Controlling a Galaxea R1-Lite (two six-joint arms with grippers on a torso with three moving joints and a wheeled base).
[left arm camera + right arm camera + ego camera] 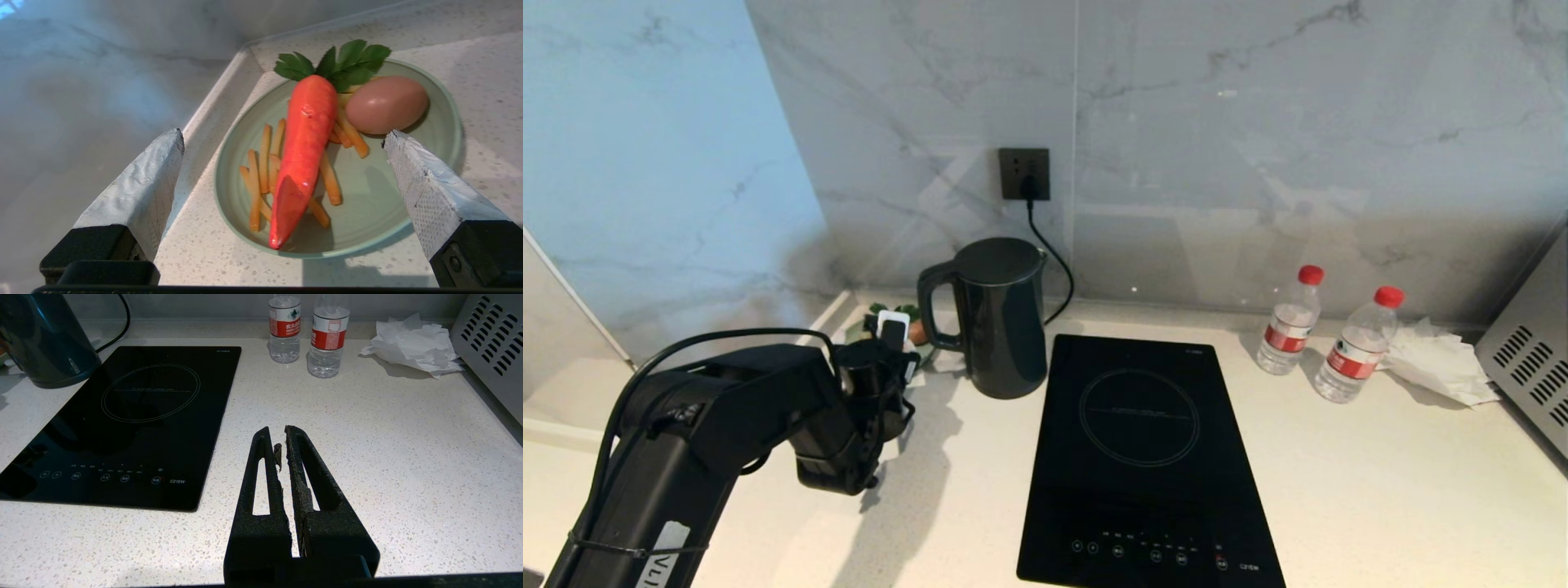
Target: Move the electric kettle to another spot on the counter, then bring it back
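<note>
The electric kettle point(1001, 314) is a tall glossy black jug at the back of the counter point(1339, 474), its loop handle turned to the left and its cord running up to a wall socket point(1024, 173). The right wrist view catches its lower body point(45, 343). My left arm point(768, 400) reaches in from the lower left and ends just left of the kettle's handle, apart from it. The left gripper point(282, 135) is open and empty, hovering over a green plate point(408, 212) of food. The right gripper point(278, 430) is shut on nothing, above bare counter to the right of the hob.
A black induction hob point(1143, 457) lies right of the kettle. The plate holds a carrot point(304, 139), an egg point(386, 104) and fries. Two red-capped water bottles point(1289, 322) point(1357, 347), crumpled tissue point(1437, 359) and a grey vented appliance point(1531, 359) stand at the back right.
</note>
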